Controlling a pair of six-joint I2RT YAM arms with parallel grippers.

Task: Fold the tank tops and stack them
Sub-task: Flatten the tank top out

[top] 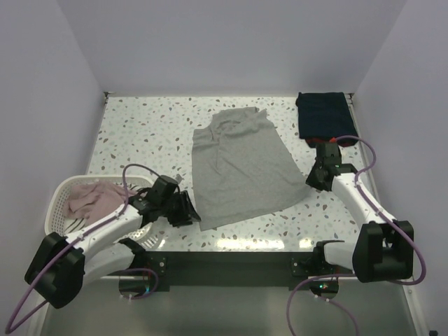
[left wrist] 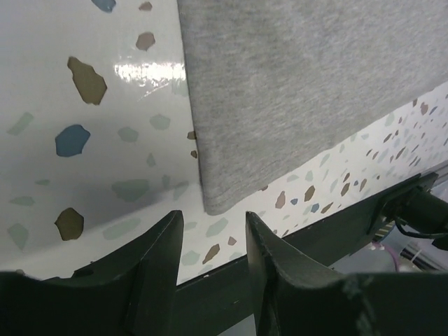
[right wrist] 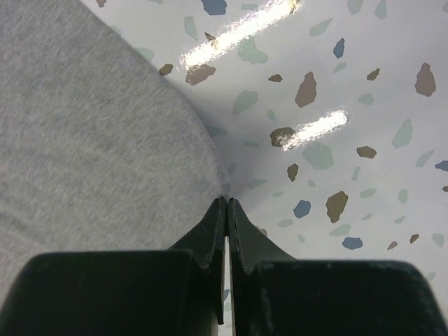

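Note:
A plain grey tank top (top: pixel 241 164) lies spread flat mid-table. My left gripper (top: pixel 187 212) is open and empty just short of its near-left hem corner; in the left wrist view the corner of the grey top (left wrist: pixel 294 84) lies just ahead of the gripper's gap (left wrist: pixel 213 218). My right gripper (top: pixel 313 180) is shut at the near-right hem corner; in the right wrist view the corner of the grey cloth (right wrist: pixel 84 126) tapers into the closed tips (right wrist: pixel 228 201). A folded navy tank top (top: pixel 323 115) lies at the back right. A pale pinkish top (top: pixel 91 199) lies in the basket.
A white slotted basket (top: pixel 52 210) stands at the near left, beside my left arm. The table's dark front edge (left wrist: pixel 329 231) runs close behind the left gripper. White walls close in the table on three sides.

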